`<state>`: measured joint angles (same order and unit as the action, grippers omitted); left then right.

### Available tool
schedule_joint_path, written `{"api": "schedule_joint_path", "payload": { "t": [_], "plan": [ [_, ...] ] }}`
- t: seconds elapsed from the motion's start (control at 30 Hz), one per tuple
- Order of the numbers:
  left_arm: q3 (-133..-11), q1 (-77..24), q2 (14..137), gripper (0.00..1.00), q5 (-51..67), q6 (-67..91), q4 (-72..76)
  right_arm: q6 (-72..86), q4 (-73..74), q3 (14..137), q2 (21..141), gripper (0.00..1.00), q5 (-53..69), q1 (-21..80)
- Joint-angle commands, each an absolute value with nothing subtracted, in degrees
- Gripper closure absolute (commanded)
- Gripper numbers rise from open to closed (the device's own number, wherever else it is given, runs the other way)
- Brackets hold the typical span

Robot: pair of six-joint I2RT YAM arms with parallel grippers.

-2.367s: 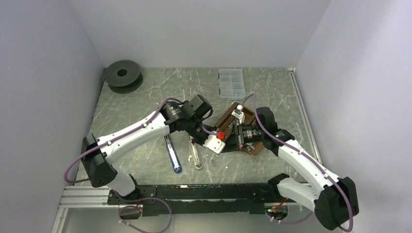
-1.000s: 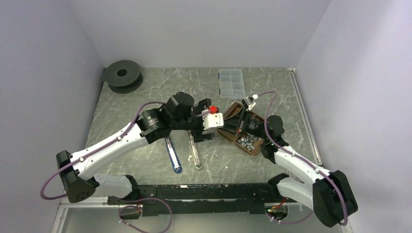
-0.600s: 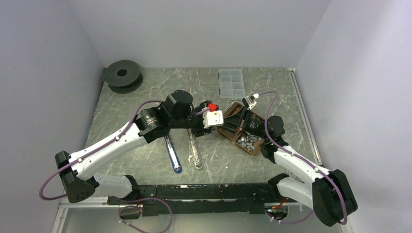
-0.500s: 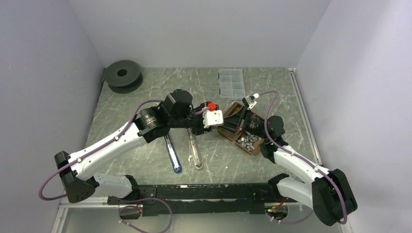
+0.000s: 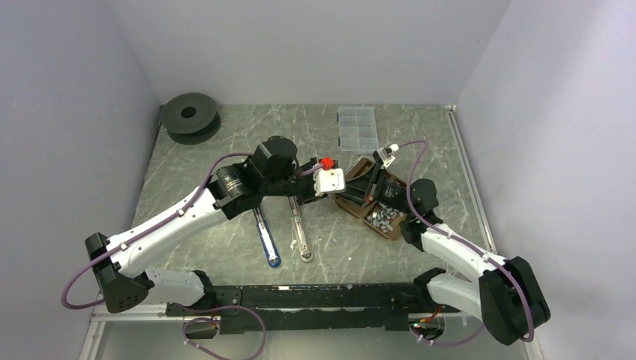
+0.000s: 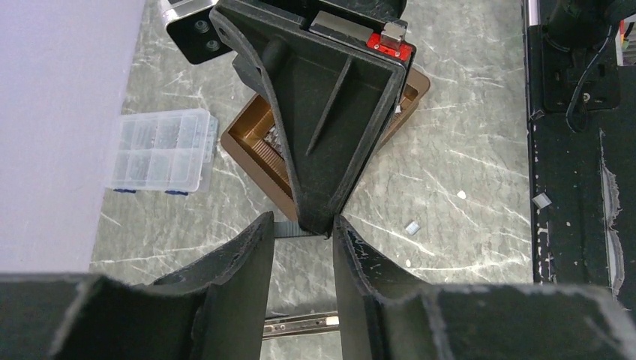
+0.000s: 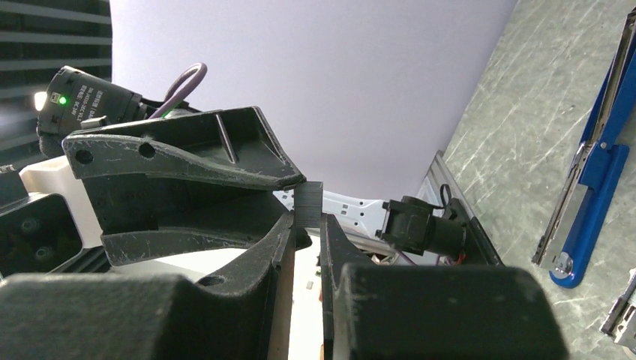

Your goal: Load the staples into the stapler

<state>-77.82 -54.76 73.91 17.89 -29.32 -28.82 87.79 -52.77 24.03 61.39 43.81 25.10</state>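
Brown plastic tray (image 6: 251,146), ribbed floor, on the grey marbled table (image 5: 225,146) right of centre: a heap of loose silver-grey staples (image 5: 382,217) lies in its near end. The far end is partly hidden under the right gripper. Behind it, well apart, is a clear plastic compartment box (image 5: 357,127), lid shut, its contents too small to make out.

Blue stapler (image 5: 266,240): swung open, flat on the table near the left arm, well apart from the tray.

Right gripper (image 7: 307,217): raised over the tray, jaws almost together, pinching one short ribbed grey staple strip (image 7: 308,196) that stands out past its fingertips.

Left gripper (image 6: 300,225): meets it tip to tip, jaws opened partway to a gap that brackets the same strip. One fingertip (image 7: 289,178) rests on the strip's upper end. The other sits just beside the lower end, and whether it presses there cannot be told.
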Motion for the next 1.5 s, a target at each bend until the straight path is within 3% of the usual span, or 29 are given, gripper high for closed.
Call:
{"api": "schedule_joint_path", "payload": {
  "t": [0.0,0.17,0.7,0.9,1.07,1.13,1.2,1.47],
  "plan": [
    [-78.5,-55.0,74.1,0.60,19.8,-28.7,-27.8,89.0,-60.0,24.8,61.7,1.00,41.9,25.4],
    [-78.3,-55.0,74.4,0.47,20.5,-28.9,-27.8,90.2,-62.5,24.9,63.1,1.00,42.2,25.4],
    [-77.1,-55.1,75.2,0.47,17.2,-30.8,-26.8,90.1,-62.9,24.4,63.4,1.00,43.5,25.6],
    [-77.9,-55.0,75.8,0.63,18.0,-31.1,-26.6,90.4,-63.6,24.2,64.4,1.00,43.8,25.9],
    [-79.1,-55.1,76.4,0.94,19.2,-31.7,-28.1,91.7,-66.0,24.1,65.9,1.00,44.0,26.0],
    [-78.9,-55.1,76.4,0.99,19.2,-31.9,-28.2,91.6,-66.0,24.2,66.0,0.99,44.1,26.0],
    [-78.5,-55.0,76.3,1.00,19.4,-32.1,-28.3,91.4,-65.6,24.3,66.1,0.93,44.3,26.0],
    [-77.4,-55.1,77.3,1.00,20.4,-35.2,-32.0,89.9,-62.8,26.0,66.8,0.54,45.8,25.9]
  ]
}}
